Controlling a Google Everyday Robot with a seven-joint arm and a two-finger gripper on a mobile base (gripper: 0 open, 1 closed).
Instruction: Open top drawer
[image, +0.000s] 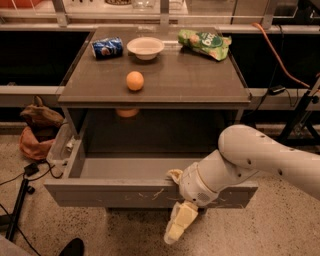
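The top drawer (115, 194) is a wide dark grey drawer with whitish scratch marks on its flat front. It stands pulled far out from under the cabinet top, and its inside (130, 167) looks bare. My gripper (179, 220) is at the drawer's front panel, right of its middle. One yellowish finger (180, 223) hangs down in front of the panel. Another yellowish tip (175, 174) shows above the panel's top edge. My white arm (260, 157) reaches in from the right and hides the right part of the front.
On the cabinet top (200, 80) lie an orange (134, 80), a white bowl (145, 47), a blue can (107, 48) on its side and a green chip bag (205, 42). A brown bag (37, 127) and cables (20, 175) lie on the floor at left. An orange cable (280, 55) runs at right.
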